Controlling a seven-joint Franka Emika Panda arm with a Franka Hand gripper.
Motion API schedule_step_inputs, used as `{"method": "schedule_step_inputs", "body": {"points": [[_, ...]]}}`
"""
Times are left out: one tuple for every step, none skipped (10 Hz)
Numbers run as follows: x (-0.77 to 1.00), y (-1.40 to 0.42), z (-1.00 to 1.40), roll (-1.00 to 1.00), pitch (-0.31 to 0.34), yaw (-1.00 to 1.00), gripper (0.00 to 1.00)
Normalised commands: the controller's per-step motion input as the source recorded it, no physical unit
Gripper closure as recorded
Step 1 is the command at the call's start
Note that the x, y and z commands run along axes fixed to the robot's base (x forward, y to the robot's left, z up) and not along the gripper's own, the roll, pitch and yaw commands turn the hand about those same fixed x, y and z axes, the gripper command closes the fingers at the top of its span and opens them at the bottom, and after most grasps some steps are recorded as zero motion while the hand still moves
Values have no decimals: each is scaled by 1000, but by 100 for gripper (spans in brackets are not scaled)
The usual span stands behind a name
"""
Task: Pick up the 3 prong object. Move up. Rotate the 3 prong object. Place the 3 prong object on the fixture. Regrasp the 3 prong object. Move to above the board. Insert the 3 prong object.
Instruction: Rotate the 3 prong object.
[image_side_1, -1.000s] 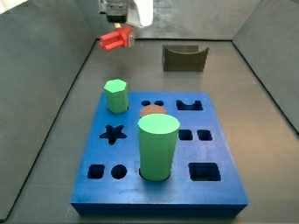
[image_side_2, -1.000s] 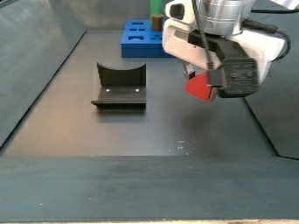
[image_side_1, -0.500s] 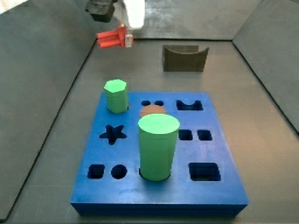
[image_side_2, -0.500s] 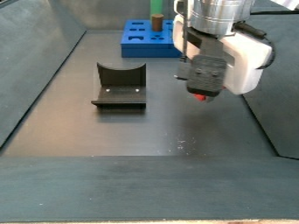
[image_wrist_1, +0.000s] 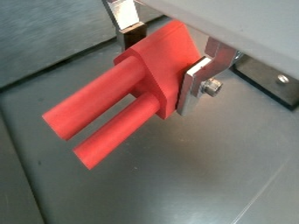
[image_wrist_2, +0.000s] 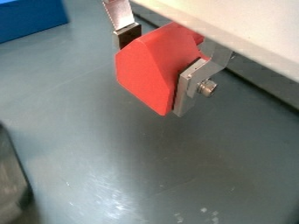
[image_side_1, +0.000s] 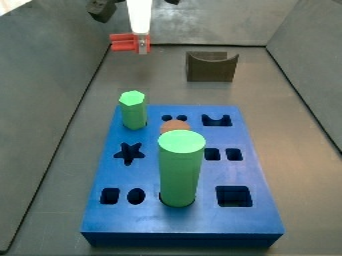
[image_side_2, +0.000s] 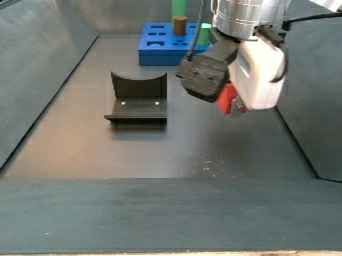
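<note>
Gripper: the gripper (image_wrist_1: 163, 54) hung in the air above the grey floor (image_side_2: 160, 150), off to the side of the fixture (image_side_2: 135, 98) and well away from the board (image_side_1: 187, 185).
Jaws: the jaws were shut on the 3 prong object (image_wrist_1: 128, 101), one silver finger (image_wrist_2: 194, 81) pressed flat on each side of its red body.
3 prong object: it was up in the air, held by the gripper and touching nothing else. In a wrist view two long red prongs stuck out side by side from the body. In a wrist view (image_wrist_2: 155, 66) only the red body showed. In both side views it was a small red piece at the tip of the arm (image_side_1: 127, 42) (image_side_2: 230, 99).
Fixture: the dark block with the curved notch stood on the floor by itself (image_side_1: 210, 65).
Board: the big blue block lay flat on the floor. It had a star hole, square holes and round holes.
Green pegs: a big green cylinder (image_side_1: 181, 166) and a smaller green hexagonal peg (image_side_1: 132, 109) stood upright in the board.
</note>
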Motion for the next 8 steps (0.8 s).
{"method": "schedule_step_inputs", "body": {"points": [[6,22,1,-17,-7,-1000,100],[6,22,1,-18,-8,-1000,100],[6,22,1,-19,-8,-1000,100],[6,22,1,-20,-9,-1000,100],[6,22,1,-21,-9,-1000,100],[6,22,1,-22,-10,-1000,100],[6,22,1,-23,-10,-1000,100],[6,22,1,-25,-11,-1000,100]]}}
